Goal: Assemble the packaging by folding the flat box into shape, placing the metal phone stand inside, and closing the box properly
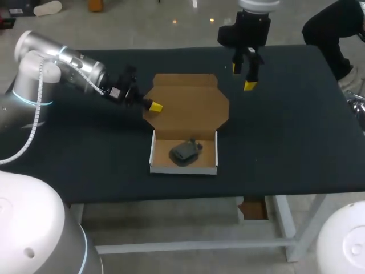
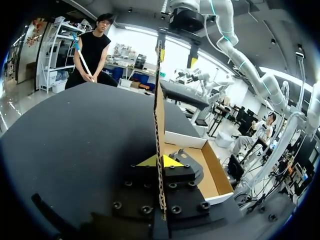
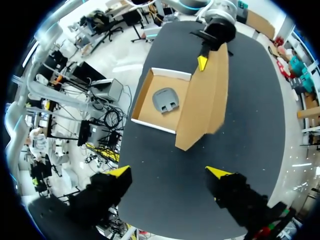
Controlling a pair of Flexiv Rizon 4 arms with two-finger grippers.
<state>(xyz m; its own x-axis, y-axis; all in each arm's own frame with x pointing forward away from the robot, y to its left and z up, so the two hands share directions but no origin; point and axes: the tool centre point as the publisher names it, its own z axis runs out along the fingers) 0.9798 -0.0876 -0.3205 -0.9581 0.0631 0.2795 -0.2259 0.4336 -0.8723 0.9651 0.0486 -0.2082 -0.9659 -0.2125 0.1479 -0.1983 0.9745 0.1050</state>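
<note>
There's the left gripper (image 1: pixel 153 106) at the corner of the lid (image 1: pixel 191 105), phone stand (image 1: pixel 186 151) in the box (image 1: pixel 183 169) (right gripper (image 1: pixel 243 77) hovers beyond).

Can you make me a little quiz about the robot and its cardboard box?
1. True or false: the phone stand sits inside the box tray.
2. Fill in: the right end effector has its fingers ____.
3. What does the left end effector grip? A) the lid B) the phone stand C) nothing

Key: 1 true; 2 open; 3 A.
</note>
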